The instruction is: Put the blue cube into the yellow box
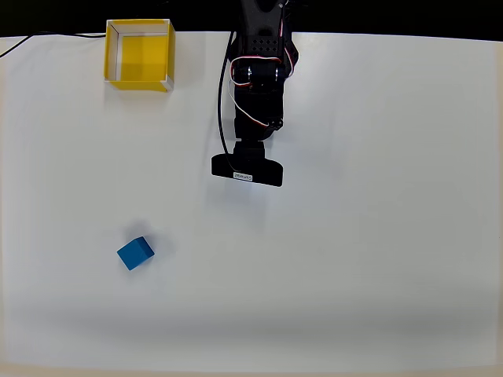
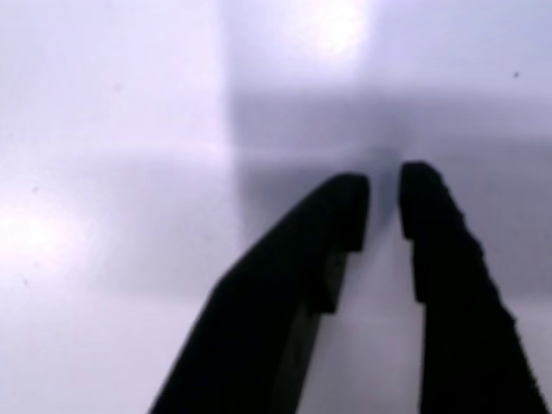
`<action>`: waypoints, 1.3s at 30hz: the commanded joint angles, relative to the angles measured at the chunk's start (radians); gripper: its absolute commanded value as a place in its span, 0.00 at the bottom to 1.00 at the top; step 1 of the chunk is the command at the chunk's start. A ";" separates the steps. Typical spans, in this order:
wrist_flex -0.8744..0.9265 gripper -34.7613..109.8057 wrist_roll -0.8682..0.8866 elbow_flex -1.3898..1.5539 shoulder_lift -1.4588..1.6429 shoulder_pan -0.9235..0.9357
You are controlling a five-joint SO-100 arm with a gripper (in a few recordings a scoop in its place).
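The blue cube (image 1: pixel 136 253) lies on the white table at the lower left of the overhead view, turned a little askew. The yellow box (image 1: pixel 139 55) stands open-topped at the far left edge, with nothing in it. My black arm (image 1: pixel 259 78) reaches in from the top centre, and its wrist block covers the fingers from above. It is well to the right of both cube and box. In the wrist view my gripper (image 2: pixel 384 207) hangs over bare table, its jaws almost together with only a thin slit and nothing between them.
The white table (image 1: pixel 377 236) spreads wide to the right and below the arm. A black cable (image 1: pixel 47 35) runs along the far edge at top left. The table's back edge meets a dark strip.
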 commanded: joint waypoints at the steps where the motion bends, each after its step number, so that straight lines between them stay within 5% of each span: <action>1: 0.017 0.24 0.009 0.026 0.025 -0.014; 24: 0.009 0.25 -0.077 0.026 0.025 0.005; 39: -0.489 0.41 0.067 -0.466 -0.623 0.169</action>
